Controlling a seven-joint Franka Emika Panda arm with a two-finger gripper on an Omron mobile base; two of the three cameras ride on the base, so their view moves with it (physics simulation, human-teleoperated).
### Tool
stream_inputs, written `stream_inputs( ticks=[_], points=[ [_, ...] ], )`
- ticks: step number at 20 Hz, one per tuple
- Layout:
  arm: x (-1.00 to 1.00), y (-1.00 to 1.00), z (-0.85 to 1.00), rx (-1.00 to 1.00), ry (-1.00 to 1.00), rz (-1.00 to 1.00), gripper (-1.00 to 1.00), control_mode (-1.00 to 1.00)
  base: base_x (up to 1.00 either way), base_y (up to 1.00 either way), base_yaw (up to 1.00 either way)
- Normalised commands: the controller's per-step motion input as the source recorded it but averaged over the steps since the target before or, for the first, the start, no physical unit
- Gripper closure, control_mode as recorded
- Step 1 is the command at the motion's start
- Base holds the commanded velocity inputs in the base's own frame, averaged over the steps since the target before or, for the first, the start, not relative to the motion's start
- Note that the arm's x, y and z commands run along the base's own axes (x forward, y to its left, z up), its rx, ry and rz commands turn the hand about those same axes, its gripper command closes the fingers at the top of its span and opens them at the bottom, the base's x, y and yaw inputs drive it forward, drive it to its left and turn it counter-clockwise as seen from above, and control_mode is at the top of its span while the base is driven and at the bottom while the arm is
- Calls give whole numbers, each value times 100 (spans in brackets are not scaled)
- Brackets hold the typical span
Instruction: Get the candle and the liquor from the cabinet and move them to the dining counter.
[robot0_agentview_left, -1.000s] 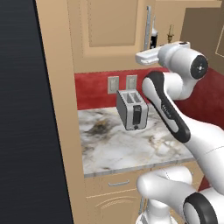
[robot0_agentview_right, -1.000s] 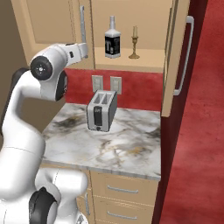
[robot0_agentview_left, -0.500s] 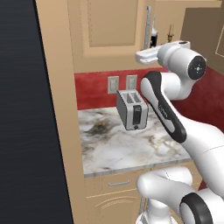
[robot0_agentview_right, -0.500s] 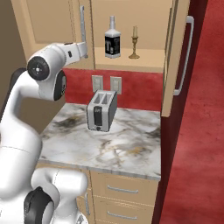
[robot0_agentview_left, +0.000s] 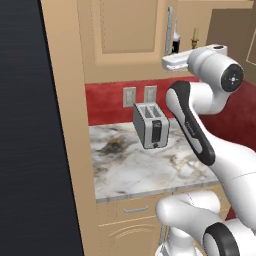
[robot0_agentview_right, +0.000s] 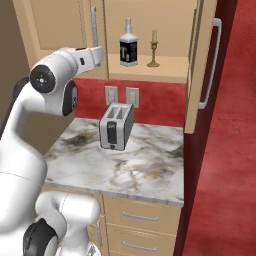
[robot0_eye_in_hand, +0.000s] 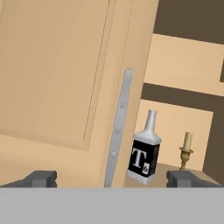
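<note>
While hovering empty w/ jaws spread wide, the pincer (robot0_eye_in_hand: 111, 178) is facing the cabinet (robot0_agentview_right: 60, 22), approaching for the first pick. Beyond it, the liquor (robot0_eye_in_hand: 145, 153) and candle (robot0_eye_in_hand: 186, 150) are standing side by side on the open shelf. Next: pushing fwd past the door handle (robot0_eye_in_hand: 118, 131), centring on the liquor.

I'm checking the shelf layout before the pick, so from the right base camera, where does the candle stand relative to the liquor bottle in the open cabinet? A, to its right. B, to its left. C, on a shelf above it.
A: the candle stands to the right of the liquor bottle, both on the same cabinet shelf.
</note>
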Motion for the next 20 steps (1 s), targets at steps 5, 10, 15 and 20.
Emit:
stream_inputs(
  ticks=[5, 10, 15, 20],
  points=[
    [8, 0, 0, 0, 0, -1, -100, -100, 0, 0, 0],
    [38, 3, 2, 0, 2, 0, -100, -100, 0, 0, 0],
    [40, 1, 4, 0, 4, 0, -100, -100, 0, 0, 0],
    [36, 0, 8, 0, 5, 0, -100, -100, 0, 0, 0]
  ],
)
